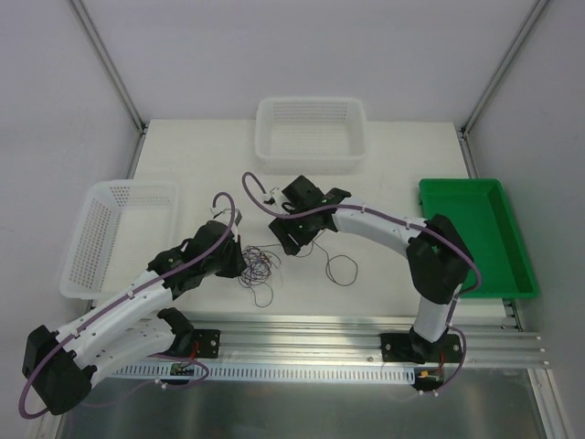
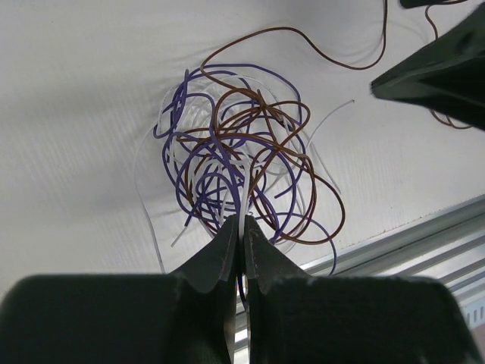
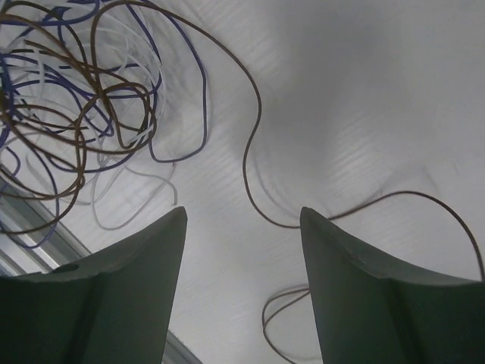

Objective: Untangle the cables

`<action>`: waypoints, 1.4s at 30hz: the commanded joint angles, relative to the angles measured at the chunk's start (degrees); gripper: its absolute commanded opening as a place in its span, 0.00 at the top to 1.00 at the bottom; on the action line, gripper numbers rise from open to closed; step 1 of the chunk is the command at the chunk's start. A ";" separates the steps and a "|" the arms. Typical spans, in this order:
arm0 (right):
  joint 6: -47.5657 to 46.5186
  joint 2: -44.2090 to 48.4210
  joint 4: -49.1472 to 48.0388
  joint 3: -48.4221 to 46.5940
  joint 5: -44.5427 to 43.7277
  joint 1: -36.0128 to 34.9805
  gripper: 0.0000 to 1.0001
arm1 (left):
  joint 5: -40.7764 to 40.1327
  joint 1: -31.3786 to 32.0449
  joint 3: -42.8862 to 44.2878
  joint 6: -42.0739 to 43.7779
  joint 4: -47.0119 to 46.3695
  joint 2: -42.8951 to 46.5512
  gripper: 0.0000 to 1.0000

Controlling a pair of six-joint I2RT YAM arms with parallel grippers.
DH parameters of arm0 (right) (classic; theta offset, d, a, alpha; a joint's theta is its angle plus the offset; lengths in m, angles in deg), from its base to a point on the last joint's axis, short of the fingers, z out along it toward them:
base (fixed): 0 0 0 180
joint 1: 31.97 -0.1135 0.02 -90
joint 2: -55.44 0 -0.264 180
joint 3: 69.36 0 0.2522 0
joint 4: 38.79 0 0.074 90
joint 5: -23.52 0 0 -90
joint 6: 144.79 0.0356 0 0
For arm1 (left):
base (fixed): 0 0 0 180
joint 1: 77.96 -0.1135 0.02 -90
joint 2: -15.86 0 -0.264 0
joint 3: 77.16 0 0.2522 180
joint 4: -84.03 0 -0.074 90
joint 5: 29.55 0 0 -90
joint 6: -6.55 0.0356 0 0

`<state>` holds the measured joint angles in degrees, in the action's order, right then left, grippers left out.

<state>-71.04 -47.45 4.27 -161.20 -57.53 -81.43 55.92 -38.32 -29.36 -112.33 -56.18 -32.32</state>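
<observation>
brown, purple and white cables (image 2: 235,152) lie bunched on the table (image 1: 384,288) just beyond the metal rail (image 1: 320,331). the left tool (image 2: 242,225) sits at the bunch's left edge, jaws pressed together on a thin strand, seemingly anchoring it. the right tool (image 3: 242,214) hovers farther from the rail, jaws apart, with a loose brown strand (image 3: 254,152) running under the gap. this looks like the pull-out step: next, drop, pinch that strand and draw it slowly away from the rail.
</observation>
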 commanded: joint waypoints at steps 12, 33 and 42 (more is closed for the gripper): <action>0.61 -11.28 -4.86 -1.81 -0.34 -1.70 0.61 | 0.05 -0.44 0.32 -0.03 0.26 1.95 1.00; 13.69 38.33 0.76 -0.23 -11.41 10.68 0.99 | -4.51 -0.44 -0.90 -2.23 1.40 1.08 1.00; 14.93 46.38 2.95 1.09 -13.26 13.85 0.99 | -5.40 -0.44 0.76 -2.93 1.40 -3.75 1.00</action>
<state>-57.29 1.81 4.34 -160.83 -69.75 -67.92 52.27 -38.32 -30.10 -114.30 -55.33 -34.48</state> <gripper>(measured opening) 0.018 0.020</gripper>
